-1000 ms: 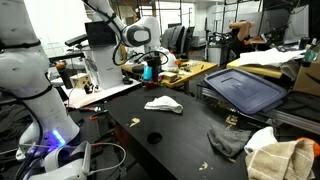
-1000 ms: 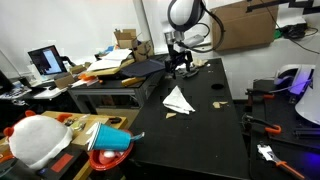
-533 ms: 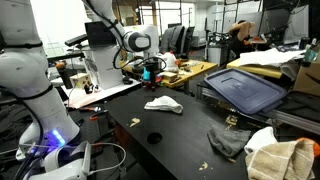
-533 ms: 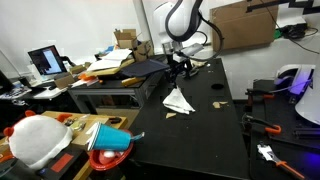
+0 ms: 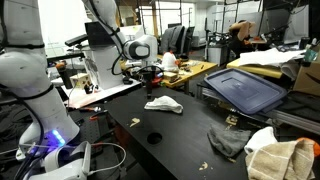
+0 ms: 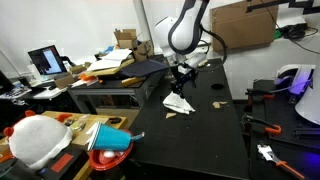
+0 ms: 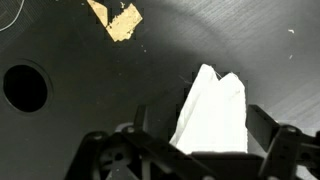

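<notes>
- Wrist view caught the gripper (image 7: pixel 203 128) poised over a white cloth (image 7: pixel 215 100). Its dark fingers (image 7: pixel 140 125) were spread wide, one on either side of the fabric, and gripped nothing.
- The cloth lay crumpled on a black table (image 7: pixel 250 40), with a round hole (image 7: pixel 24 87) at nine o'clock from it and a tan scrap (image 7: pixel 118 18) at eleven o'clock.
- In an exterior view the gripper (image 5: pixel 150 72) hung just above the cloth (image 5: pixel 163 104), apparently apart from it.
- By the look of it, this was the approach to a pick. A grasp from here would call for a straight descent until the fingertips bracketed the raised fold, then a firm close. Thin fabric lying flat could slip free.
- The matte table (image 6: pixel 205 140) stood in a cluttered workshop.
- A blue lid (image 5: pixel 248 88) sat at three o'clock from the cloth and a grey rag (image 5: pixel 228 140) at four o'clock.
- Elsewhere, a laptop (image 6: pixel 45 62) glowed at ten o'clock and a cardboard box (image 6: pixel 245 22) stood at one o'clock.
</notes>
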Tool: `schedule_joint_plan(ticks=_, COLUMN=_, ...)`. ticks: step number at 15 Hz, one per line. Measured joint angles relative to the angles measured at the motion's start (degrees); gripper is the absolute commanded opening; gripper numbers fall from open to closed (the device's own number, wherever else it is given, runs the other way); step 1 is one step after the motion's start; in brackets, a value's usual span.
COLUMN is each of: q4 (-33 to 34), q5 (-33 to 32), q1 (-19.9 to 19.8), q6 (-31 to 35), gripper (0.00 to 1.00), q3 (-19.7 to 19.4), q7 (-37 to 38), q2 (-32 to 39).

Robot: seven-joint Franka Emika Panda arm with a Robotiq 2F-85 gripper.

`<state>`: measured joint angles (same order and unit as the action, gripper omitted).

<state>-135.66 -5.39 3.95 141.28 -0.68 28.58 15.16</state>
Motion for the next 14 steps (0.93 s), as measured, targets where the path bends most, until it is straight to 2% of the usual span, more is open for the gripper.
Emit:
schedule_joint_plan(ticks=5, q4=-0.1, q5=-2.5, q1=1.6, q6=0.0, gripper=1.00, q3=-2.3, q7=0.0, q2=3.0)
schedule_joint_plan(ticks=14, q4=0.0, q5=-5.1, q1=4.8, q6=1.3, gripper=1.00, q3=-4.0, q7=1.2, q2=6.0)
